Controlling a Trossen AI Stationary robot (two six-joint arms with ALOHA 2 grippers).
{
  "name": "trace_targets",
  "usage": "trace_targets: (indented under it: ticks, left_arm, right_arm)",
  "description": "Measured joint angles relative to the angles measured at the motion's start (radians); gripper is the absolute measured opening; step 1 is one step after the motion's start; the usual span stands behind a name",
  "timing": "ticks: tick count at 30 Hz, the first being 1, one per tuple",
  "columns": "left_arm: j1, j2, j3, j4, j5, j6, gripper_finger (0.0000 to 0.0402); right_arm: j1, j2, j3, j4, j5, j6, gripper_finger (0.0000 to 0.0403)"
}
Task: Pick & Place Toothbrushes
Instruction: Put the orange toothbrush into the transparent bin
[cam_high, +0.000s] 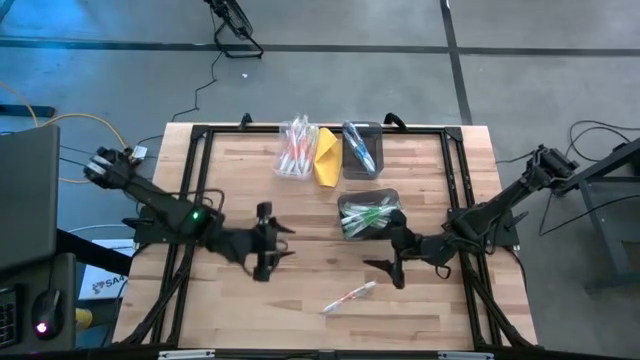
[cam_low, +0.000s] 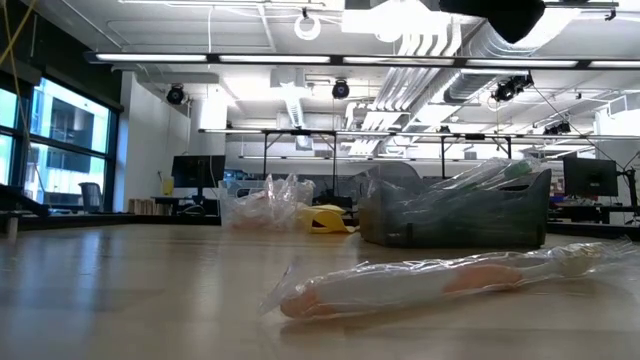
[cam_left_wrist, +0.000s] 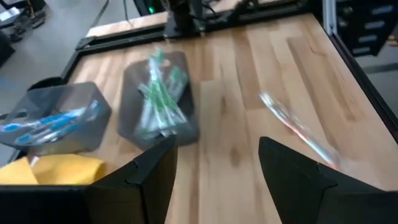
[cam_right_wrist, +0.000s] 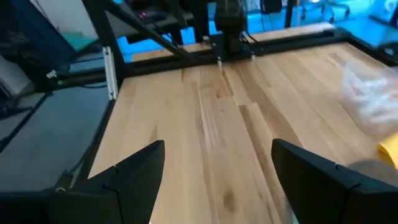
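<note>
Nearest to the front edge of the table lies one wrapped toothbrush (cam_high: 349, 297), white with orange parts, flat on the bare wood and slightly oblique. It is apart from both grippers and from all the bins. The right gripper (cam_high: 391, 268) hangs just behind it, a little to the right, with its fingers spread and nothing between them. The left gripper (cam_high: 272, 252) is moving near the middle of the table, also spread and empty.

I judge that the step in hand is to pick this loose toothbrush. To do it well, the right gripper should turn so that its fingers cross the thin handle, not lie along it, and descend over the middle of the brush (the wrapper looks slippery, so a grip at one end may slide).

Farther back stands the dark bin (cam_high: 368, 215) with green toothbrushes, just beside the right gripper. At the far edge are a clear bin (cam_high: 296, 150) with orange ones, a yellow folded thing (cam_high: 327, 158), and a dark bin (cam_high: 361, 150) with blue ones. By its colour, the loose brush probably belongs to the clear bin.
</note>
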Motion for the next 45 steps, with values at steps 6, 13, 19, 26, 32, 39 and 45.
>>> trace_targets:
  ticks: [6,13,19,26,32,39,45]
  left_arm:
    - [-0.135,-0.022,-0.102,0.027,-0.096,-0.128,0.0218]
    - [-0.244,-0.021,-0.162,0.021,-0.151,-0.286,0.0218]
    - [-0.291,-0.021,-0.164,0.03,-0.153,-0.319,0.0218]
    - [-0.301,-0.021,-0.164,0.03,-0.154,-0.339,0.0218]
    - [-0.3,-0.021,-0.164,0.03,-0.154,-0.341,0.0218]
    - [-0.3,-0.021,-0.164,0.03,-0.153,-0.372,0.0218]
    - [-0.3,-0.021,-0.163,0.03,-0.153,-0.391,0.0218]
  right_arm:
    - [0.031,0.068,0.018,0.098,0.003,-0.083,0.0287]
    - [0.063,0.256,0.196,-0.088,-0.028,-0.072,0.0287]
    - [0.06,0.437,0.318,-0.339,-0.157,0.045,0.0287]
    - [0.059,0.561,0.319,-0.445,-0.259,0.145,0.0287]
    - [0.058,0.594,0.32,-0.469,-0.26,0.169,0.0287]
    - [0.052,0.612,0.319,-0.51,-0.26,0.169,0.0266]
    - [0.045,0.638,0.319,-0.512,-0.286,0.172,0.0224]
